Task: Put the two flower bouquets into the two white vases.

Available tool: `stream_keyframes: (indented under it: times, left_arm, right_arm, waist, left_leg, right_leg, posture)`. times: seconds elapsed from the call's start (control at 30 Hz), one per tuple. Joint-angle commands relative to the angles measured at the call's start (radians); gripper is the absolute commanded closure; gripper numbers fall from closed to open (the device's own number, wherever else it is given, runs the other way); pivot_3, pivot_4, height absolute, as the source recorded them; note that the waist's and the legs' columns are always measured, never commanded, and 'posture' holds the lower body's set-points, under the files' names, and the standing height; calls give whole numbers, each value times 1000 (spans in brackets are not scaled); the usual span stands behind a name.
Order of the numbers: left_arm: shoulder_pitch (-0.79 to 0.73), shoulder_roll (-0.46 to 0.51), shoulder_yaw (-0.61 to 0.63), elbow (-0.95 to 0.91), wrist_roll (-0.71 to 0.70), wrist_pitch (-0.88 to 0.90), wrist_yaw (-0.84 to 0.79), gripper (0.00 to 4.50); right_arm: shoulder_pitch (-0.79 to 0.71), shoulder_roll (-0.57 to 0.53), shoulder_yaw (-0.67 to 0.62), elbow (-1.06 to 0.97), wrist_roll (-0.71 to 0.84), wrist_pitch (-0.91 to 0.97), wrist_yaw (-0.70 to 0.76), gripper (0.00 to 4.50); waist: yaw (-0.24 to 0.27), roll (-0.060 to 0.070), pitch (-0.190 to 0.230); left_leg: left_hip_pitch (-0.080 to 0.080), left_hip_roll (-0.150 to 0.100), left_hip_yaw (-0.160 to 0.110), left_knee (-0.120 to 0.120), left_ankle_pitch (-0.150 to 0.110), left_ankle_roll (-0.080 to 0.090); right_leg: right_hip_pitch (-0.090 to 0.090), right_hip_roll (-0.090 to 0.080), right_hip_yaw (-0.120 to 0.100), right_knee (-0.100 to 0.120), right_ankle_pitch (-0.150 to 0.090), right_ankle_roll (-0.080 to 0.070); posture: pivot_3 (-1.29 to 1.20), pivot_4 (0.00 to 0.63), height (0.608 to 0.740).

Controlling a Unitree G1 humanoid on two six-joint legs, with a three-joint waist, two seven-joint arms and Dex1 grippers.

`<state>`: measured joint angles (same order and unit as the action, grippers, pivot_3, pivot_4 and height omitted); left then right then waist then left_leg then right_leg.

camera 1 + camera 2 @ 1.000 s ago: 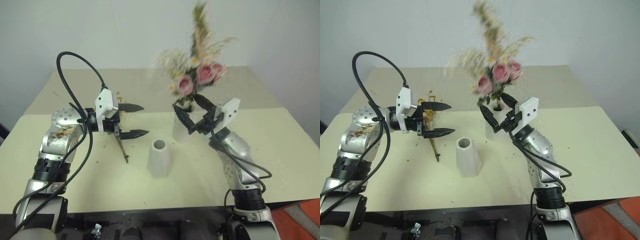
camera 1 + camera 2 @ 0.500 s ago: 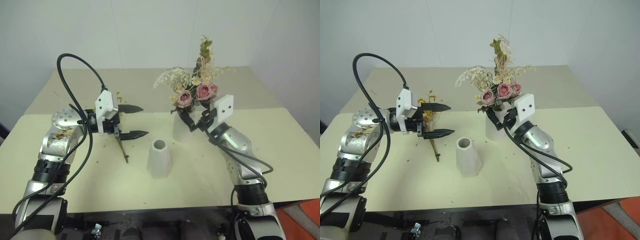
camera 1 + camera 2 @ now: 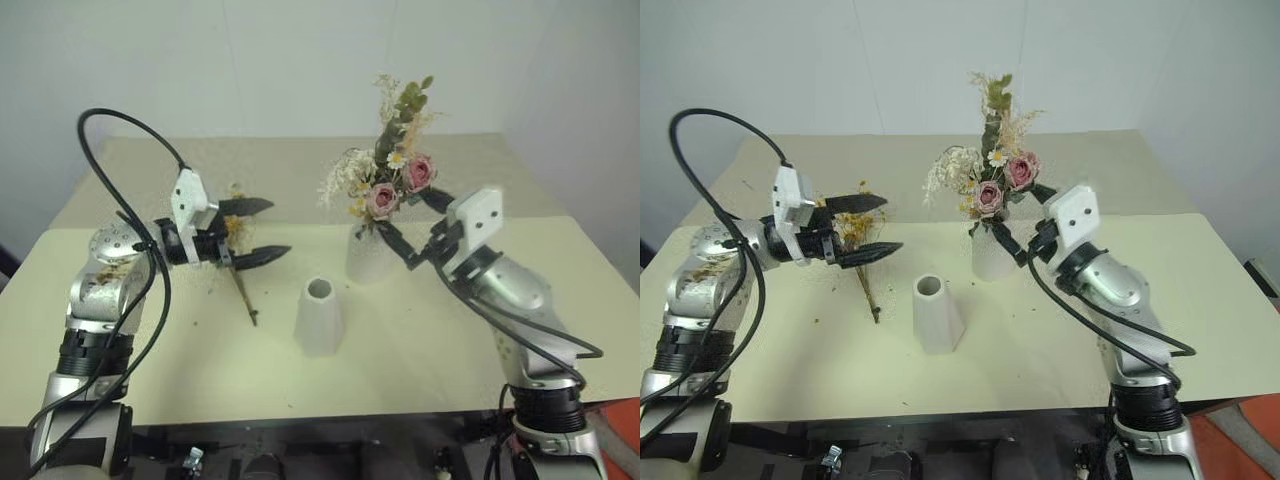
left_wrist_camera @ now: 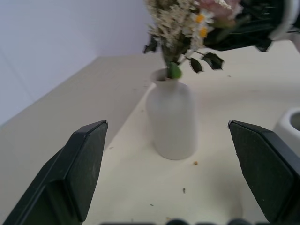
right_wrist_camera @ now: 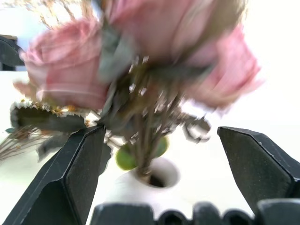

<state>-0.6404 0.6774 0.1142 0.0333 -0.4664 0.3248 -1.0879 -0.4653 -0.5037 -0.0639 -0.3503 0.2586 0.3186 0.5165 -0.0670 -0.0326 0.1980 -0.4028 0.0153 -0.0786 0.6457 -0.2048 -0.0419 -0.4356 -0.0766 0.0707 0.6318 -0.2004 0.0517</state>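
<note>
Since a second ago the right end effector (image 3: pixel 412 228) has shifted only slightly, fingers spread around the stems of the pink-rose bouquet (image 3: pixel 385 175) upright in the rounder white ceramic vase (image 3: pixel 368 255). Yellow-blossom dried bunch (image 3: pixel 862 262) lies on the bench (image 3: pixel 560 270), stem toward the robot, just under the spread left end effector (image 3: pixel 258 231); cone-shaped white vase (image 3: pixel 319 316) waits empty.

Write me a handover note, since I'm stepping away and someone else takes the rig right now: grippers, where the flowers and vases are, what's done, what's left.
Left gripper: open, empty, above the table over the yellow bouquet.
Right gripper: open, holding nothing, fingers either side of the rose bouquet's stems above the vase mouth.
Rose bouquet: standing in the bottle-shaped vase, leaning a little.
Yellow bouquet: lying flat on the table, left of the cone vase.
Cone vase: upright, empty, nearer the robot.
Done: roses in.
Left: pick up the yellow bouquet and put it in the cone vase.
</note>
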Motion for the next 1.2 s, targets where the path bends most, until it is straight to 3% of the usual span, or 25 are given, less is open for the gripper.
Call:
stream_keyframes:
  times: [0.03,0.2,0.3,0.47,0.67,0.83,1.03,1.2]
  left_arm:
    - [44,19,73,-89,-47,63,68,0]
    - [127,10,104,-238,-31,197,265,0]
    - [141,-30,61,-353,37,425,517,0]
    - [-12,-180,16,-424,124,909,851,0]
    - [-192,-295,38,-312,217,1269,1003,0]
    - [-247,-302,52,-149,165,1290,1063,0]
    - [-289,-340,82,-39,150,1290,1181,0]
    - [-352,-352,71,79,149,1290,1187,0]
  right_arm:
    - [54,-80,-57,-85,31,34,59,14]
    - [158,-219,-166,-161,179,110,212,14]
    - [204,-352,-219,-199,259,153,347,14]
    - [187,-478,-255,-210,354,180,469,14]
    - [79,-541,-242,-179,453,220,539,14]
    - [-93,-563,-170,-134,528,370,501,14]
    - [-125,-561,-152,-148,574,444,492,14]
    - [-136,-555,-124,-169,582,477,475,14]
  waist:
    - [1,0,0]
    - [6,0,0]
    - [10,0,0]
    - [22,-3,-1]
    - [18,-3,-1]
    - [18,-3,-1]
    - [33,-3,-1]
    - [36,-3,-1]
  left_leg:
    - [0,0,0,0,0,0]
    - [1,0,0,0,0,0]
    - [6,0,0,0,0,0]
    - [13,0,0,1,0,0]
    - [13,0,0,2,0,0]
    - [13,0,0,1,0,0]
    - [10,-2,0,1,0,0]
    - [9,-2,0,1,0,0]
  right_leg:
    - [0,0,0,0,0,0]
    - [2,0,0,0,0,0]
    - [8,0,0,-2,-1,2]
    - [17,0,0,-4,-6,11]
    - [15,0,0,-3,-6,11]
    - [15,0,0,-3,-6,11]
    - [14,-1,0,-6,-6,11]
    - [13,-1,-1,-6,-6,10]
  posture:
    - [0,150,740]
    - [0,150,740]
    - [0,150,740]
    - [0,150,740]
    - [0,150,740]
    - [0,150,740]
    - [0,150,740]
    - [0,150,740]
